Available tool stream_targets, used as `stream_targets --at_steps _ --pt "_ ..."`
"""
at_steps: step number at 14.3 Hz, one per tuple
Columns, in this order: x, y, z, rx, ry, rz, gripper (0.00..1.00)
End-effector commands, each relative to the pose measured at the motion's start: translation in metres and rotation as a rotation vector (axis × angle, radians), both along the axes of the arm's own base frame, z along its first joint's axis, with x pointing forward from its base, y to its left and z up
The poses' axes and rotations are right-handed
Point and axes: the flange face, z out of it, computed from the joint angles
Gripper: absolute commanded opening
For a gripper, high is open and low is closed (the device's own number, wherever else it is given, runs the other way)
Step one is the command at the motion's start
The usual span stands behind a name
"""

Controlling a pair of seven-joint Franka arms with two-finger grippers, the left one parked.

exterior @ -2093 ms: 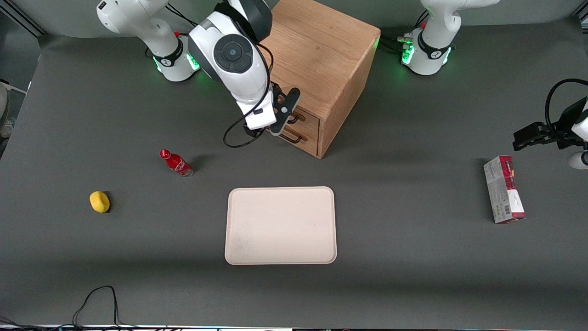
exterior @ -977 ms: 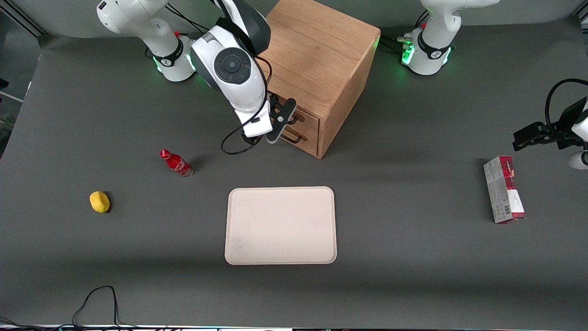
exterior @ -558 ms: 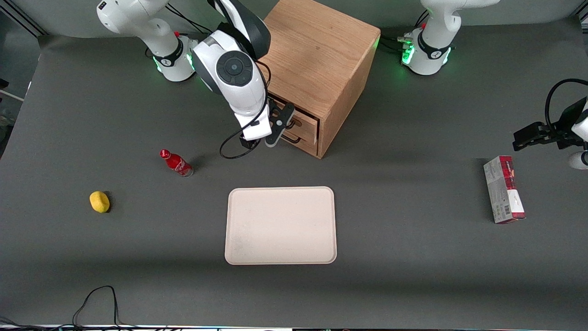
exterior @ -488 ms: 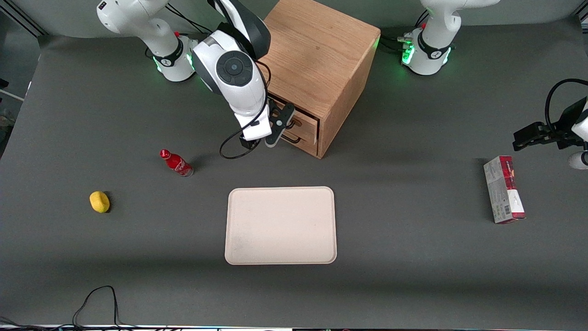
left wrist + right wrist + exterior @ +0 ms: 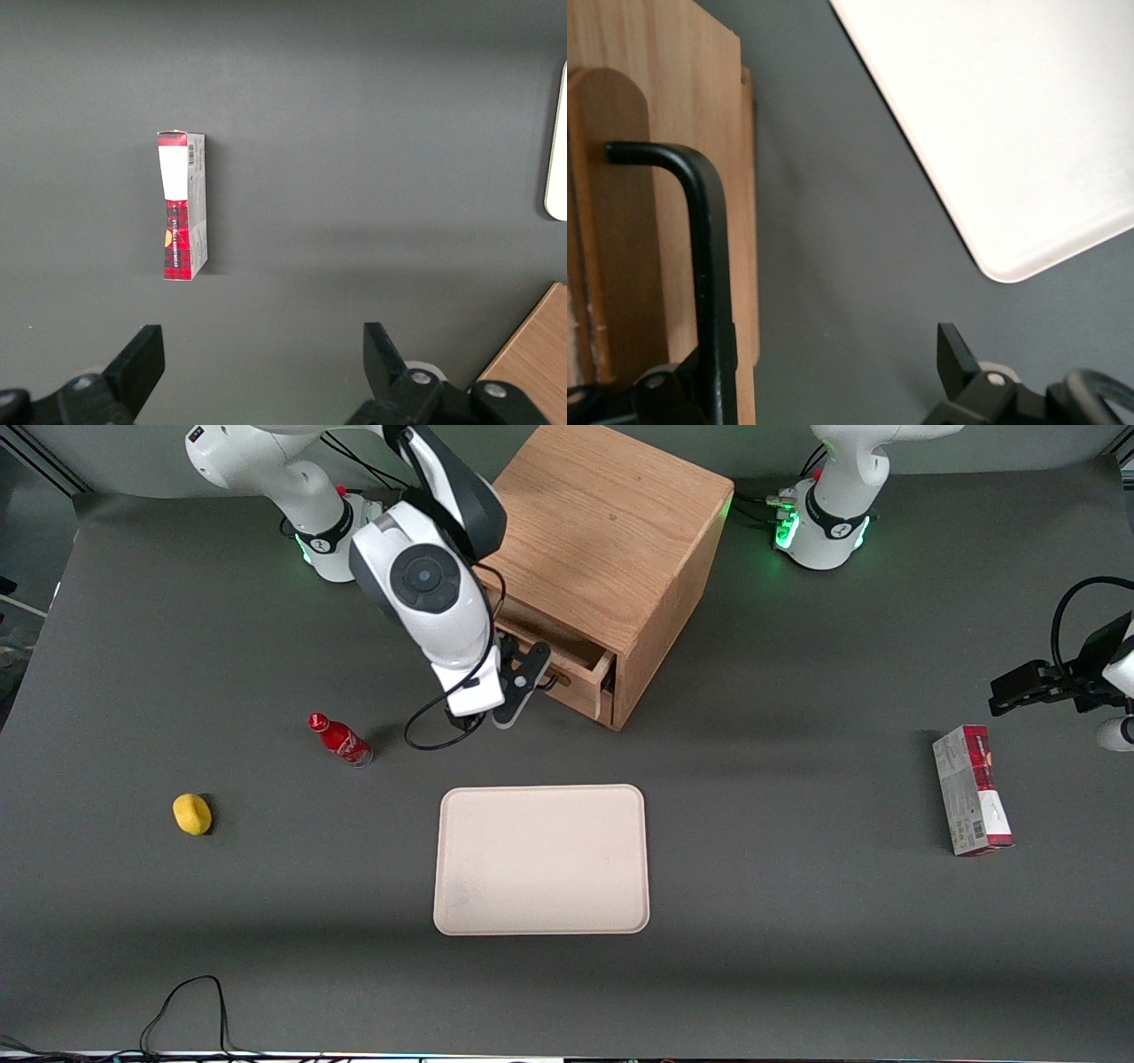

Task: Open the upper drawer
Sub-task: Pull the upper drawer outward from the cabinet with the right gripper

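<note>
The oak cabinet stands at the back of the table. Its upper drawer is pulled part way out toward the front camera, so its shallow box body shows and its front hides the lower drawer. My right gripper is right in front of the drawer front. In the right wrist view the gripper is open wide. The black wire handle runs along the light wood drawer front right beside one finger, which it partly hides. The other finger stands apart over the grey table.
A cream tray lies nearer the front camera than the cabinet and also shows in the right wrist view. A red bottle and a yellow fruit lie toward the working arm's end. A red-and-grey box lies toward the parked arm's end.
My right gripper has moved away from the cabinet toward the front camera, and the upper drawer has slid out with it. Nothing else has moved.
</note>
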Motion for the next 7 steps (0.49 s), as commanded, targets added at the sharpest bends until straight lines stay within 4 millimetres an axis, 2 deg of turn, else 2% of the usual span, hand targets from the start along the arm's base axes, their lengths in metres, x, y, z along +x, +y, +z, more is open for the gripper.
stream_targets --at_steps 1,3,6,7 --pt "0.022 -0.012 0.004 0.009 -0.015 0.041 1.0" --pt "0.033 -0.016 0.0 0.006 -0.016 0.045 1.0" --pt "0.047 -0.013 0.005 0.014 -0.033 0.061 1.0" --pt "0.056 -0.021 0.004 0.017 -0.035 0.057 1.0"
